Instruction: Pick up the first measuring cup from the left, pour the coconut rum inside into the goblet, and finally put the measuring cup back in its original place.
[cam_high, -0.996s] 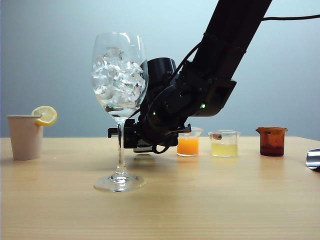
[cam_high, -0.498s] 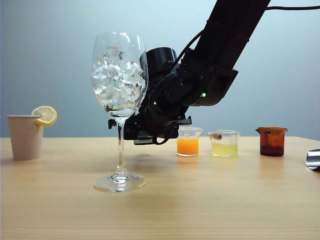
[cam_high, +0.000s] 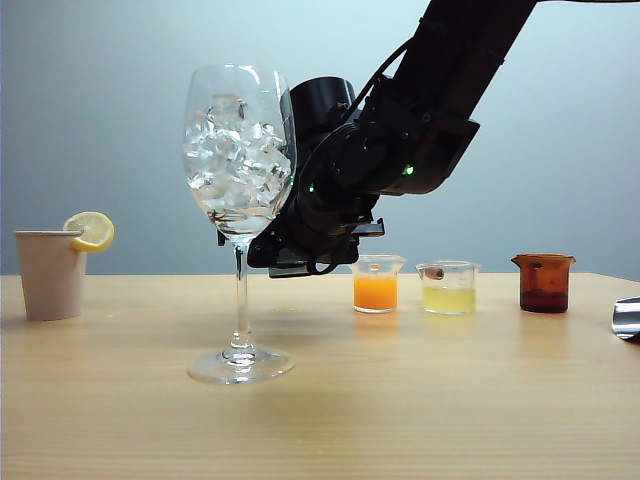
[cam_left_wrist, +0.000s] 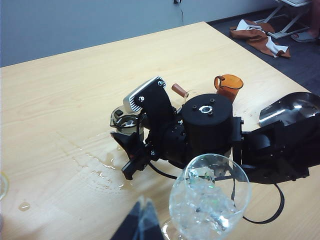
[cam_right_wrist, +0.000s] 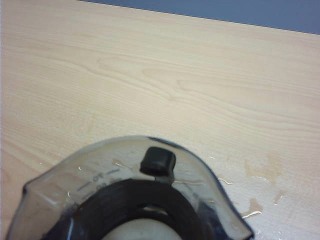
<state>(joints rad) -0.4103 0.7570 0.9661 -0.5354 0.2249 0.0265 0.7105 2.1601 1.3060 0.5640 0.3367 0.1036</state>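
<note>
1. Smoky dark-grey translucent measuring cup (cam_right_wrist: 130, 200) fills the lower part of my right wrist view, clamped between my right gripper's (cam_left_wrist: 131, 131) jaws above the pale wooden table (cam_high: 420, 400).
2. Exterior view: my right gripper (cam_high: 262, 252) hangs at centre frame, just behind the tall clear stemmed goblet (cam_high: 240, 200) packed with ice cubes (cam_high: 235, 155).
3. Left wrist view: wet spill patches (cam_left_wrist: 102, 172) lie left of centre, below the cup (cam_left_wrist: 125, 120).
4. My left gripper (cam_left_wrist: 141, 225) shows only as dark fingertips close together at the bottom edge; I cannot tell its state.
5. Rum itself is not discernible.
</note>
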